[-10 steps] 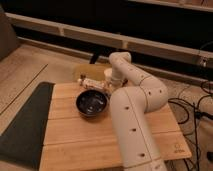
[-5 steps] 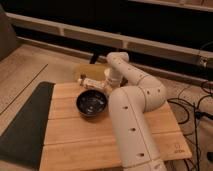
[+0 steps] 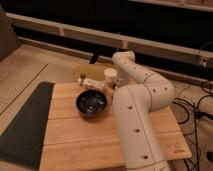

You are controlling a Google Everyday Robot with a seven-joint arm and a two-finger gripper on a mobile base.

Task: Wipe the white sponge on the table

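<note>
Currently one white sponge and one black bowl top the table, gripper beside the sponge, its state indiscernible.

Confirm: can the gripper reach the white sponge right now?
Probably yes. The gripper sits right beside the white sponge at the far edge of the table, nothing visible between them; the black bowl lies nearer, clear of the path.

The near left of the light-brown wooden plank table lies open. The thick white robot arm blocks the right side. Along the far edge, the round black bowl, a small pale object lying flat and the short white cylindrical sponge crowd the gripper, which is tucked just beside the sponge.
</note>
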